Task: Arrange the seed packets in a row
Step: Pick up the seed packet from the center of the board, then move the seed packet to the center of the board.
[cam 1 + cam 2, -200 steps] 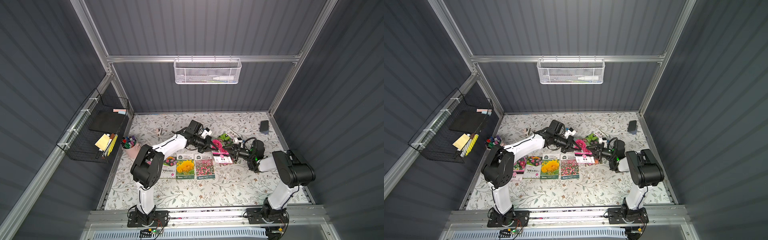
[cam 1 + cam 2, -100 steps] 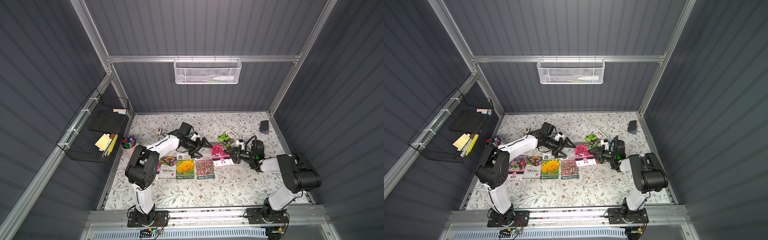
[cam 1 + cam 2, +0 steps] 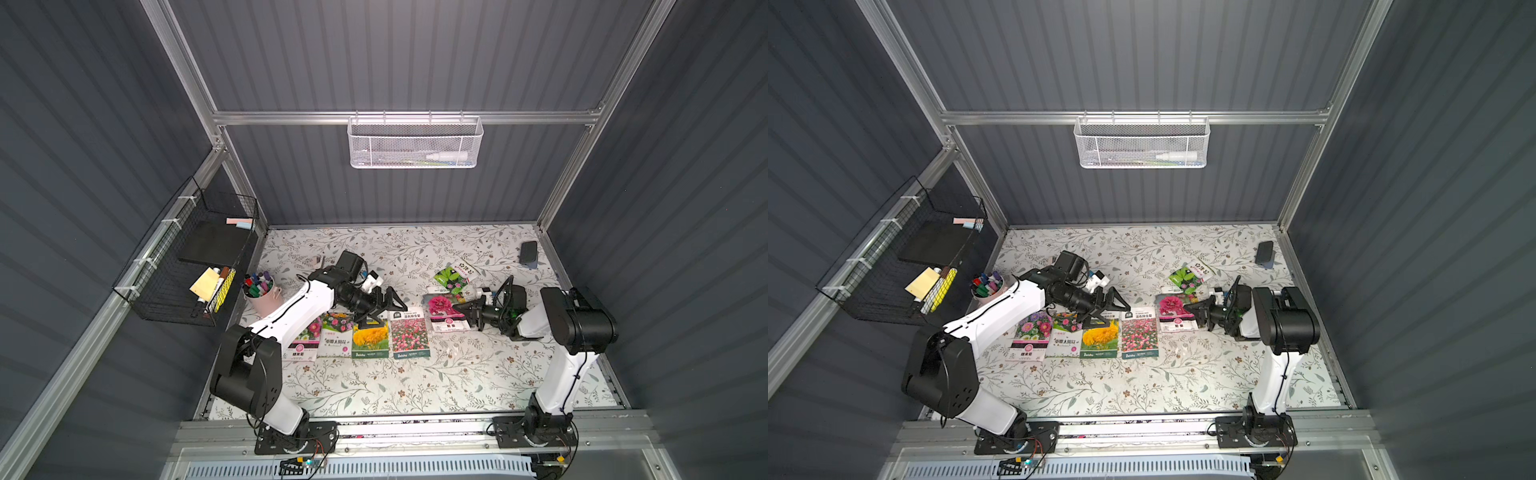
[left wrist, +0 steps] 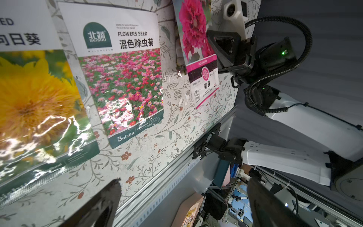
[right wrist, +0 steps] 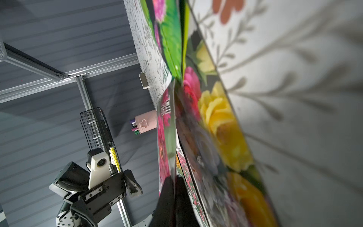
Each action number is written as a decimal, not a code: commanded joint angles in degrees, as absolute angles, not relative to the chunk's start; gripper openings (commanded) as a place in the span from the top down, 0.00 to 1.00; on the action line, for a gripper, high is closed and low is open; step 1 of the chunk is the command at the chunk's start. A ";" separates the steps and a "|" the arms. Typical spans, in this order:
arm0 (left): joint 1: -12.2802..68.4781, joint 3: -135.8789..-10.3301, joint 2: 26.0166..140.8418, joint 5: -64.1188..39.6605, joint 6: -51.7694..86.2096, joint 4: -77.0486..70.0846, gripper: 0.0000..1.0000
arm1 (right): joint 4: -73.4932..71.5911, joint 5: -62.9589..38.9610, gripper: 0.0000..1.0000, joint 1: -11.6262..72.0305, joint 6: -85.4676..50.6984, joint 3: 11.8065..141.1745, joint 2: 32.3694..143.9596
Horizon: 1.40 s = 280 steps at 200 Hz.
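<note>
Row: four seed packets (image 3: 409,336) side by side, from the worktop's (image 3: 415,386) left edge to its middle.
Loose: three nearer the right edge: hollyhock packet (image 3: 442,309), green packet (image 3: 451,278), rose packet (image 5: 220,121).
My left tool (image 3: 388,315): wide, empty, above the row.
My right tool (image 3: 459,308): pinching the hollyhock packet's edge.

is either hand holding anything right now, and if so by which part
The right hand pinches the glossy magenta hollyhock seed packet by its long side edge nearest that arm. The left hand is open and holds nothing.
</note>
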<state>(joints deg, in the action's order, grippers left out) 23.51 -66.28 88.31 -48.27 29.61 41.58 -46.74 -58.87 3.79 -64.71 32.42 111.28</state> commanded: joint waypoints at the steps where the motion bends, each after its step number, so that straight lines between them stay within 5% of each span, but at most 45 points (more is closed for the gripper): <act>1: 23.38 -65.39 85.82 -46.09 25.34 47.02 0.01 | -35.21 -50.77 1.00 3.79 -63.50 33.48 113.17; 57: 23.29 -64.50 82.98 -44.50 23.22 50.20 0.00 | 8.25 -32.64 1.00 6.23 -40.99 51.60 102.05; 150: 23.29 -65.12 82.03 -44.33 22.18 52.73 0.00 | 15.48 -35.25 1.00 6.86 -31.95 68.37 107.35; 243: 23.29 -61.88 80.88 -44.56 23.09 49.99 0.01 | 25.64 -39.73 1.00 8.06 -36.03 38.14 66.03; 280: 23.22 -60.94 81.36 -45.16 25.31 47.15 0.01 | 26.67 -39.59 1.00 8.10 -39.11 30.60 62.47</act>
